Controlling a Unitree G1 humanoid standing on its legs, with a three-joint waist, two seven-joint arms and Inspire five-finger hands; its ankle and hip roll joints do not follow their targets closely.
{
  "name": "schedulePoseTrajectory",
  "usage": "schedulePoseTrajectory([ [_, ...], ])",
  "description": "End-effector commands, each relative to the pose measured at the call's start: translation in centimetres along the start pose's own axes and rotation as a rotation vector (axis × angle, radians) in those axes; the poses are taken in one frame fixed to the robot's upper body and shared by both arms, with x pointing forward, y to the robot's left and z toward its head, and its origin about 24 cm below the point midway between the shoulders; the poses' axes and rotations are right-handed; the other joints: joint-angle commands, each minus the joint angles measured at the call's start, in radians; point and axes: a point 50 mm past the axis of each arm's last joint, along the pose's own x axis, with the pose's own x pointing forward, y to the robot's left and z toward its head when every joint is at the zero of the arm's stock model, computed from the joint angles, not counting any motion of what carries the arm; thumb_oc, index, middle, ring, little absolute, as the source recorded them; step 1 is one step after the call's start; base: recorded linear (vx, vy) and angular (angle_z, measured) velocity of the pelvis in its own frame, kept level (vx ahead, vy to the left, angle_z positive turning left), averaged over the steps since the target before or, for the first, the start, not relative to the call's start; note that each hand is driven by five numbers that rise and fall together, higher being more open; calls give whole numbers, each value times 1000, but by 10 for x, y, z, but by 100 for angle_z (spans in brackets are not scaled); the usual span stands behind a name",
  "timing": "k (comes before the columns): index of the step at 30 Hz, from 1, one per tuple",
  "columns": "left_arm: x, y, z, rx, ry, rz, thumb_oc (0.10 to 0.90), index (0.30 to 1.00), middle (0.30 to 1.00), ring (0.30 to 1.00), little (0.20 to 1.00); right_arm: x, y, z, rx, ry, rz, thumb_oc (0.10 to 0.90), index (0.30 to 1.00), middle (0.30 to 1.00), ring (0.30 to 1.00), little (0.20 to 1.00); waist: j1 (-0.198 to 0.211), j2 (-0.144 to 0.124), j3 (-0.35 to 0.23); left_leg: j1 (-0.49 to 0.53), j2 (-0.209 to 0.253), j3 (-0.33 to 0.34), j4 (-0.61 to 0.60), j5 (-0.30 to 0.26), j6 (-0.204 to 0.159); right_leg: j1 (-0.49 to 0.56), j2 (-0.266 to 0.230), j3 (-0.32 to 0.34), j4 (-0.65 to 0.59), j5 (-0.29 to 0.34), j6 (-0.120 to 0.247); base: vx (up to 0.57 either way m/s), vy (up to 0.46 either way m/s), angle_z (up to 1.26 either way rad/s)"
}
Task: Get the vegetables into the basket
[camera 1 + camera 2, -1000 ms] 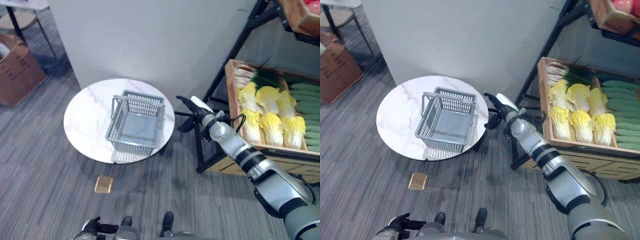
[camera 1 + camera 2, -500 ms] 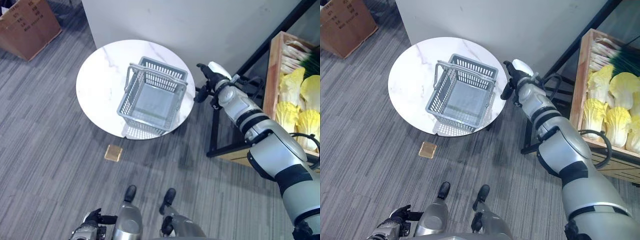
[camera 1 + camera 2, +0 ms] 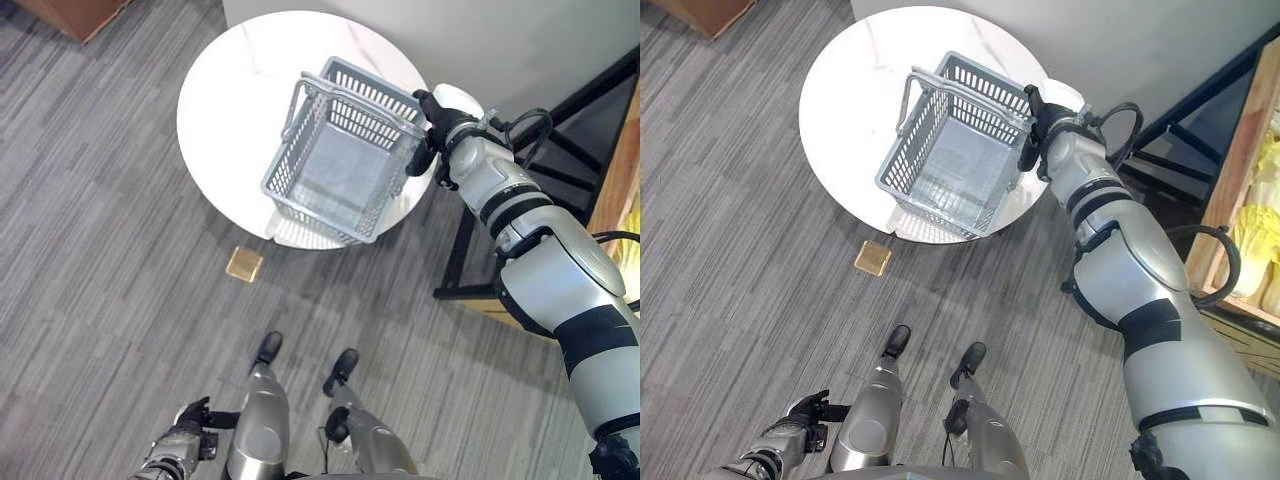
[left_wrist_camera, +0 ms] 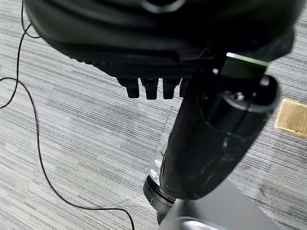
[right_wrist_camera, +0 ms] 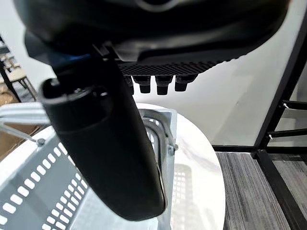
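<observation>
A grey plastic basket (image 3: 340, 160) with nothing in it stands on the round white marble table (image 3: 235, 95), its handle (image 3: 960, 92) up. My right hand (image 3: 437, 122) reaches in from the right and hovers at the basket's far right corner, fingers relaxed and holding nothing. In the right wrist view the basket's rim (image 5: 163, 127) lies just past my thumb (image 5: 103, 143); whether the hand touches it I cannot tell. Yellow cabbages (image 3: 1262, 265) lie in a wooden crate (image 3: 1230, 190) at the right edge. My left hand (image 3: 190, 415) hangs low at my side, open and holding nothing.
A black metal shelf frame (image 3: 470, 250) carries the crate, right of the table. On the grey carpet in front of the table lies a small tan square plate (image 3: 244, 264). A pale wall (image 3: 520, 30) rises behind the table.
The camera has tipped down and swung left, so the crate has slid to the right edge. My right hand has moved left from beside the table to the basket's far right corner.
</observation>
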Motion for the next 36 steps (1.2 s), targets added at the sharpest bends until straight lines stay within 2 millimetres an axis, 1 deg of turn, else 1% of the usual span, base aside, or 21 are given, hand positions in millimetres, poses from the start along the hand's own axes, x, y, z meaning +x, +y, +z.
schedulePoseTrajectory([
  [1,-1,-8,-13,52,55,-25,900,1000,1000,1000,1000,-6,-90,25,-77,-40,-276,900,1000,1000,1000,1000,17,-13,23,-21,-39,-13,-76,92,21,123,-36,100,1,-81,84,28,13,6],
  [5,0,-7,-6,53,40,-24,900,1000,1000,1000,1000,-8,-98,33,-108,-57,-296,900,1000,1000,1000,1000,28,-17,29,-49,-48,-32,-70,95,19,114,-41,84,2,-85,86,14,-5,9],
  [9,0,-8,-4,43,36,-28,900,1000,1000,1000,1000,-12,-115,36,-140,-55,-337,900,1000,1000,1000,1000,40,-14,46,-76,-56,-39,-56,88,15,98,-43,77,3,-84,85,2,3,20],
  [13,0,-8,-4,2,40,-31,900,1000,1000,1000,1000,-15,-128,33,-150,-42,-366,900,1000,1000,1000,1000,45,-16,65,-110,-69,-40,-9,71,19,89,-47,81,5,-83,87,-1,9,5],
  [14,0,-8,-4,2,40,-31,900,1000,1000,1000,1000,-15,-128,33,-150,-42,-366,900,1000,1000,1000,1000,45,-16,64,-110,-69,-40,-9,71,19,89,-47,81,5,-83,87,15,18,8],
  [15,0,-8,-2,-5,34,-34,900,1000,1000,1000,1000,-18,-139,30,-153,-34,-392,900,1000,1000,1000,1000,46,-19,67,-126,-77,-41,1,66,20,82,-47,83,4,-84,88,24,18,8],
  [17,0,-8,0,-8,27,-37,900,1000,1000,1000,1000,-20,-146,27,-170,-17,-405,900,1000,1000,1000,1000,47,-18,68,-133,-80,-42,4,65,19,79,-49,83,4,-85,89,15,13,4],
  [19,0,-10,2,-13,20,-42,900,1000,1000,1000,1000,-21,-151,24,-171,-4,-417,614,599,599,599,599,46,-16,71,-138,-84,-40,5,65,19,76,-51,83,4,-86,89,16,31,2],
  [20,0,-11,3,-18,17,-42,900,1000,1000,1000,1000,-21,-151,22,-175,3,-416,400,300,300,300,300,45,-16,72,-138,-85,-39,4,64,20,76,-51,84,4,-87,89,0,0,0],
  [24,0,-15,6,-27,7,-50,900,1000,1000,1000,1000,-21,-149,24,-175,-3,-414,400,300,300,300,300,39,-16,79,-136,-88,-31,17,55,26,77,-53,93,6,-87,91,-1,8,-1],
  [27,0,-16,8,-25,0,-52,900,1000,1000,1000,1000,-18,-141,28,-174,-16,-398,400,300,300,300,300,29,-15,81,-127,-95,-19,42,35,33,84,-57,108,11,-86,90,-2,39,-5],
  [28,0,-17,8,-23,1,-54,900,1000,1000,1000,1000,-17,-136,28,-133,-26,-395,400,300,300,300,300,23,-15,80,-123,-97,-13,49,29,36,88,-58,113,13,-86,89,6,37,-10],
  [29,0,-16,9,-25,3,-52,900,1000,1000,1000,1000,-15,-128,30,-144,-34,-373,400,300,300,300,300,19,-16,78,-115,-98,-9,55,22,37,95,-58,117,15,-88,88,12,28,-11],
  [31,0,-13,7,-31,14,-45,900,1000,1000,1000,1000,-13,-118,38,-173,-58,-355,400,300,300,300,300,16,-19,73,-103,-97,-1,68,10,39,105,-59,125,18,-89,86,14,16,-8],
  [32,0,-10,5,-30,26,-39,900,1000,1000,1000,1000,-13,-114,41,-193,-71,-347,400,300,300,300,300,7,-23,65,-99,-98,3,70,10,41,108,-62,127,22,-88,87,11,22,-7],
  [33,0,-7,4,-28,34,-32,900,1000,1000,1000,1000,-12,-109,44,-177,-85,-340,400,300,300,300,300,1,-26,60,-91,-97,6,73,4,43,112,-62,133,25,-90,87,7,17,-8],
  [34,0,-7,4,-28,34,-32,900,1000,1000,1000,1000,-12,-109,44,-177,-85,-340,400,300,300,300,300,2,-26,60,-90,-97,7,74,4,44,112,-62,134,25,-90,87,10,15,-14],
  [35,1,-6,2,-32,43,-26,900,1000,1000,1000,1000,-10,-98,43,-118,-90,-324,400,300,300,300,300,-2,-30,56,-75,-95,15,75,-3,47,121,-62,143,29,-88,86,24,27,-23],
  [36,1,-4,0,-37,53,-22,900,1000,1000,1000,1000,-9,-89,49,-93,-114,-302,400,300,300,300,300,-7,-30,47,-61,-93,22,71,-5,50,126,-62,148,34,-90,85,21,28,-30],
])
